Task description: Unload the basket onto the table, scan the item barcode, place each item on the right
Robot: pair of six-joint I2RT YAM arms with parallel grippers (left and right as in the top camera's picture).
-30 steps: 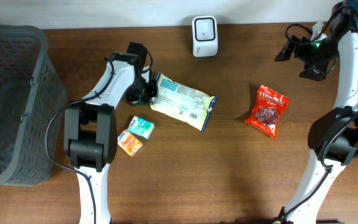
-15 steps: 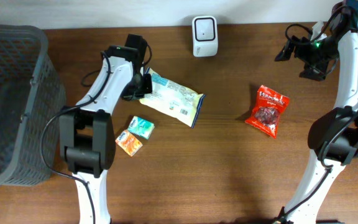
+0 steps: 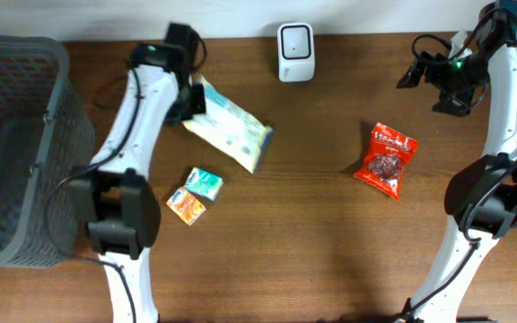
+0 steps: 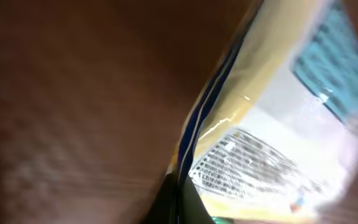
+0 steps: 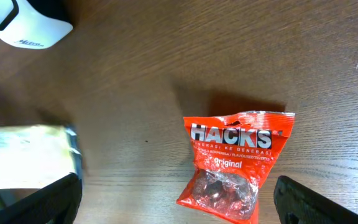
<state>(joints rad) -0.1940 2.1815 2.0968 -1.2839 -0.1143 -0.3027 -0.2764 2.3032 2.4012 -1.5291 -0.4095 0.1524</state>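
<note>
Dark wood worktop (image 3: 330, 251), pale wall strip along the far edge, grey mesh basket (image 3: 16, 144) at the left end. White scanner (image 3: 294, 52) stands back centre. Snack packet (image 3: 232, 135) is left of the scanner and nearer the front: pale yellow film, teal panel, blue seam, fine print blurred in the wrist view. Left fingers (image 3: 189, 100) clamped tight on its upper-left corner. Right fingers (image 5: 303, 199) spread wide, holding nothing; red Hacks bag (image 3: 386, 160) lies on the wood in their view.

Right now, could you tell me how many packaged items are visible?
4: pale bag in the left gripper, red Hacks bag at right, teal packet and orange packet mid-left. Basket may hide more.
</note>
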